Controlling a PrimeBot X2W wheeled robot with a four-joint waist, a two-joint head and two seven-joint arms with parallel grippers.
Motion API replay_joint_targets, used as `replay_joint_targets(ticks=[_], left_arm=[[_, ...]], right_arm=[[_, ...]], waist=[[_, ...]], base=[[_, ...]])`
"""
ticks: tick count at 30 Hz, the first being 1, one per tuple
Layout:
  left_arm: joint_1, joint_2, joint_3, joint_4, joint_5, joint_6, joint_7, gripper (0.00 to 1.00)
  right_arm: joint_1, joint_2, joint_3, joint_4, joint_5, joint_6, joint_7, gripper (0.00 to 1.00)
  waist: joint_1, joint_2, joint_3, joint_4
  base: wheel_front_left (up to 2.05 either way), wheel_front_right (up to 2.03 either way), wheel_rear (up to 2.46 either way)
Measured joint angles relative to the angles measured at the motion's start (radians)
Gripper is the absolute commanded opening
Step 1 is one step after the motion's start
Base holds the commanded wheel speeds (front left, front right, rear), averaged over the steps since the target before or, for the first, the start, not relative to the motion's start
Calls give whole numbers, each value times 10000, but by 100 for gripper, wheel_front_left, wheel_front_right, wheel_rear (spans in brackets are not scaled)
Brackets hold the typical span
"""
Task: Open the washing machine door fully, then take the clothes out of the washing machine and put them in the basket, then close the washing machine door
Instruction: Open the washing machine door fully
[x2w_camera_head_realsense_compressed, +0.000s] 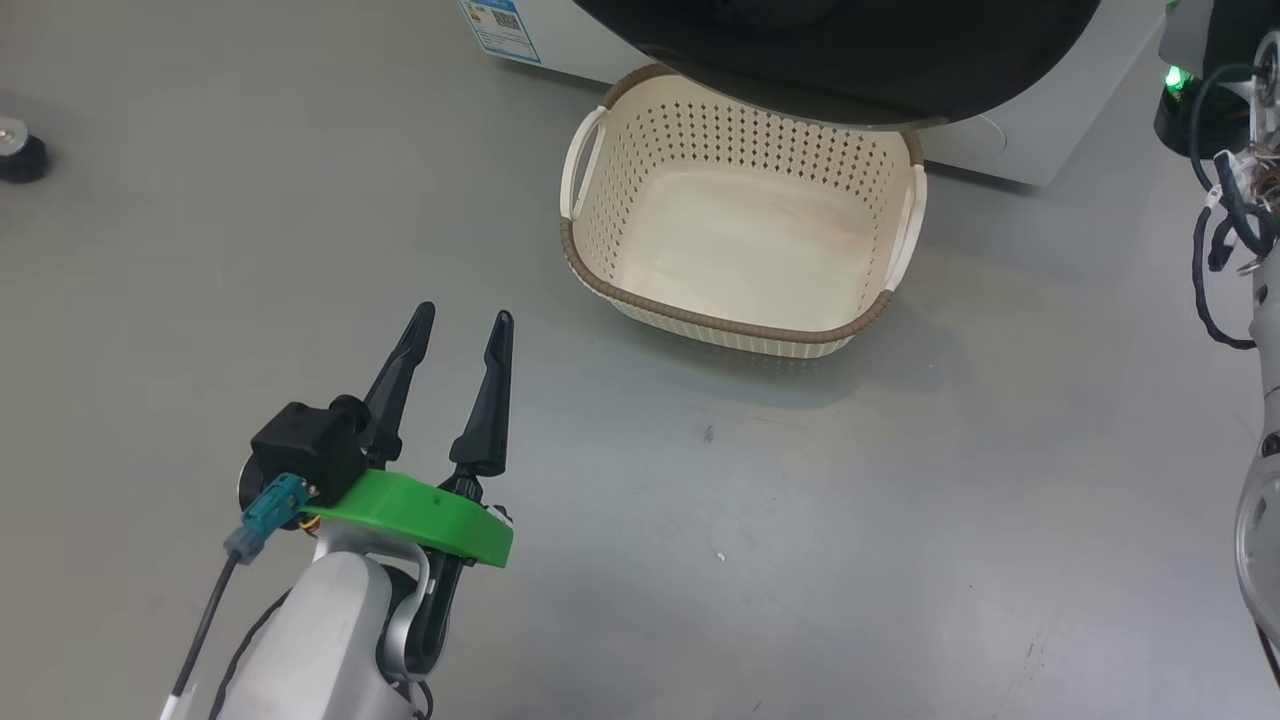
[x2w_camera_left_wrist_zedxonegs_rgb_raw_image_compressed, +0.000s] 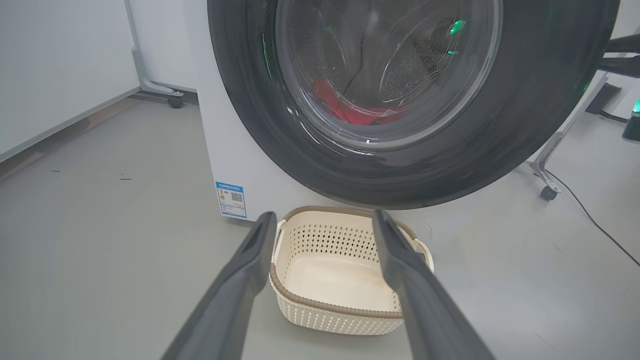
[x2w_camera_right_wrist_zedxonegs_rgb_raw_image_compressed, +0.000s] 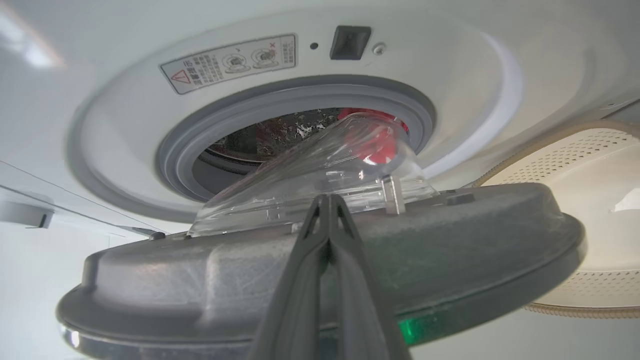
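Apparent step: opening the washing machine door (x2w_camera_left_wrist_zedxonegs_rgb_raw_image_compressed: 425, 175), partly swung out over the empty basket (x2w_camera_head_realsense_compressed: 700, 325) on the floor (x2w_camera_head_realsense_compressed: 800, 500). Right end effector (x2w_camera_right_wrist_zedxonegs_rgb_raw_image_compressed: 327, 200) closed, tips against the door's grey inner side. Left end effector (x2w_camera_head_realsense_compressed: 464, 314) spread open, holding nothing. Red clothes (x2w_camera_left_wrist_zedxonegs_rgb_raw_image_compressed: 357, 114) inside the washing machine (x2w_camera_left_wrist_zedxonegs_rgb_raw_image_compressed: 225, 150). Next, probably: pushing the door wider before reaching in.

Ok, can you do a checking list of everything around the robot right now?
Surface: grey floor, few small specks.
Job's things: washing machine door swung out; red clothes inside the washing machine; basket empty, below the door.
Clutter: small black round thing on the floor.
Grippers: left gripper open, empty; right gripper shut, tips at the door's inner side.
Cables: black cable across the floor; black cable loops on the right arm.
Surroundings: wheeled stand leg, white wall panel.
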Motion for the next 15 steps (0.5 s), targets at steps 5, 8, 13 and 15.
replay_joint_targets(ticks=[5,8,13,15], left_arm=[[89,0,33,40,2,0,0,100],[108,0,86,107,29,0,0,100],[212,4,217,186,86,0,0,100],[316,4,326,215,90,0,0,100]], right_arm=[[327,-362,708,-148,-1018,619,-359,0],[568,-571,1118,-303,-1580,1043,-717,0],[990,-897,2140,-543,-2930,1705,-1292,0],[1261,-1014,2554,-635,-3465,1749,-1584,0]], waist=[[0,0,-144,-41],[0,0,-276,-76],[0,0,-554,-185],[0,0,-688,-248]], base=[[0,0,0],[0,0,0],[0,0,0],[0,0,0]])
